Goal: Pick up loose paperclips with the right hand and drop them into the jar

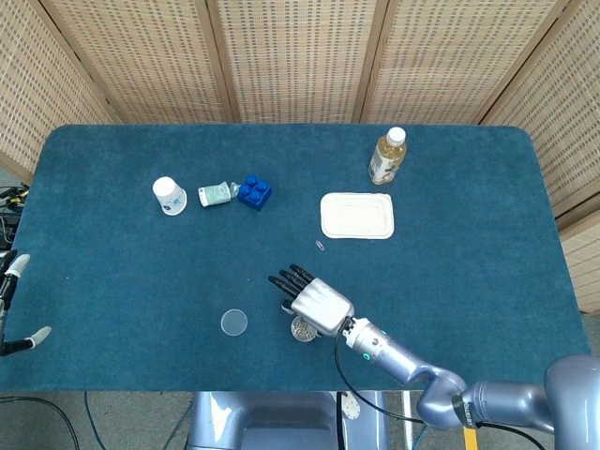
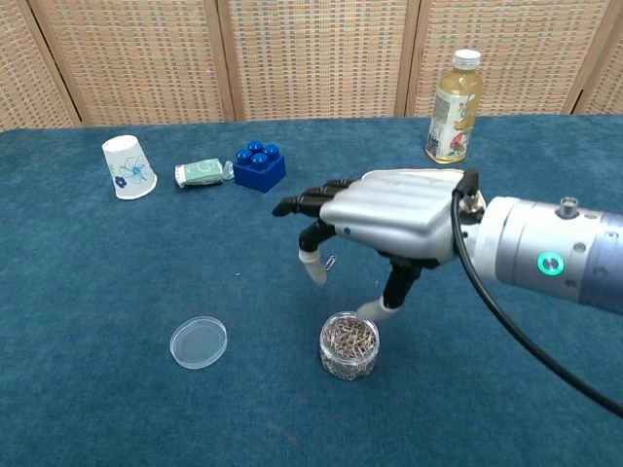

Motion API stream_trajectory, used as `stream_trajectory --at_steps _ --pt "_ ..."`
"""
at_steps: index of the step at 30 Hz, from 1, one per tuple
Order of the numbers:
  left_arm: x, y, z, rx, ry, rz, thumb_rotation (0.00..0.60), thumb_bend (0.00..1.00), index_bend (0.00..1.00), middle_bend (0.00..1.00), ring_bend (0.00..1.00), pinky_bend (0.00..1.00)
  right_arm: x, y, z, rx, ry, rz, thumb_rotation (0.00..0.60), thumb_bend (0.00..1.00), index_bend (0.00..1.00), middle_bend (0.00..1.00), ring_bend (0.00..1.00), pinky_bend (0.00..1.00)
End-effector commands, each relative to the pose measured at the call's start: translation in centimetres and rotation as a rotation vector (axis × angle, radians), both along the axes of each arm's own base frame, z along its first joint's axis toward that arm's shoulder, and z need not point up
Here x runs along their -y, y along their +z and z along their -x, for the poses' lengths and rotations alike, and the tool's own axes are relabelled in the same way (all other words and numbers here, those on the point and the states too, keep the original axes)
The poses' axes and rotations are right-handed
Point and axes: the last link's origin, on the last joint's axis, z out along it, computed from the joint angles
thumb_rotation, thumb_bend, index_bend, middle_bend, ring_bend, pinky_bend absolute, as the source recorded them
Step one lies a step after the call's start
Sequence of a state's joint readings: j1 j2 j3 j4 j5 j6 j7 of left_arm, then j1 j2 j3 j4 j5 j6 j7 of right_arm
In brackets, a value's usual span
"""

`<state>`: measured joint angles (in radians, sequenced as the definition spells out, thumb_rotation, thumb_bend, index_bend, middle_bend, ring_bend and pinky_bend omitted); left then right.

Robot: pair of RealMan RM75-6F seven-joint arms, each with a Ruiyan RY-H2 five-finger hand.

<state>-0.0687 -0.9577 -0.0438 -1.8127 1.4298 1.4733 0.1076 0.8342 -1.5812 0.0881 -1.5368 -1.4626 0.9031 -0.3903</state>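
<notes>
Currently we see the right hand (image 2: 389,216) above the table (image 1: 112,281), palm down, fingers spread and holding nothing. Its thumb tip hangs just above the rim of the jar (image 2: 349,345); whether the two touch we cannot tell. In the head view the same hand (image 1: 314,302) partly covers the jar (image 1: 302,329).

The jar stands upright near the front edge of the table, with its mouth uncovered and a heap of paperclips inside. Its lid (image 2: 199,341) lies flat on the cloth to the left, well apart from the jar.

One loose paperclip (image 1: 321,246) lies on the cloth between the hand and the tray (image 1: 357,215), apart from both. In the chest view this clip (image 2: 330,262) shows just beside a fingertip, though the head view puts bare cloth between them.

Bare cloth lies on all sides of the jar, widest toward the table's right edge. The tray and the bottle (image 1: 387,157) stand further back, the bottle close to the rear edge.

At the rear left we note a cup (image 1: 170,196), a small green packet (image 1: 216,194) and a blue block (image 1: 254,191) in a row, well apart from the hand.

The left hand (image 1: 14,305) shows only at the left edge of the head view, off the table; we cannot tell how its fingers lie.
</notes>
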Motion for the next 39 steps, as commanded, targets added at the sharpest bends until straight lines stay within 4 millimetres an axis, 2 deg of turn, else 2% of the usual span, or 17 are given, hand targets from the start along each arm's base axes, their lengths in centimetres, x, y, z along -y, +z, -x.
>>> stream_trajectory --at_steps 1,6,11,16,26,39 --pt "0.0 0.0 0.0 0.001 0.001 0.0 0.6 0.0 0.0 0.0 0.0 0.0 1.2 0.8 -0.1 0.013 -0.031 0.031 0.6 0.17 0.44 0.03 0.0 0.06" --pt "-0.1 0.0 0.0 0.003 -0.001 -0.002 0.6 0.0 0.0 0.0 0.0 0.0 3.8 0.7 0.1 -0.006 -0.103 0.075 0.6 0.17 0.44 0.03 0.0 0.06" --pt "0.0 -0.1 -0.2 -0.001 -0.006 -0.001 0.6 0.0 0.0 0.0 0.0 0.0 6.1 -0.6 -0.4 -0.036 -0.157 0.117 0.6 0.17 0.44 0.03 0.0 0.06" --pt "-0.1 -0.2 -0.1 -0.004 -0.004 0.001 0.6 0.0 0.0 0.0 0.0 0.0 7.4 -2.2 -1.0 -0.052 -0.204 0.129 0.6 0.19 0.44 0.03 0.0 0.06" --pt "-0.7 -0.1 0.4 0.003 0.028 0.003 0.6 0.0 0.0 0.0 0.0 0.0 8.4 -5.2 -2.0 -0.105 -0.217 0.099 0.6 0.34 0.43 0.03 0.0 0.06" --pt "-1.1 -0.3 0.7 -0.002 0.048 0.008 0.6 0.0 0.0 0.0 0.0 0.0 9.1 -6.2 -1.5 -0.158 -0.181 0.087 0.6 0.34 0.43 0.03 0.0 0.06"
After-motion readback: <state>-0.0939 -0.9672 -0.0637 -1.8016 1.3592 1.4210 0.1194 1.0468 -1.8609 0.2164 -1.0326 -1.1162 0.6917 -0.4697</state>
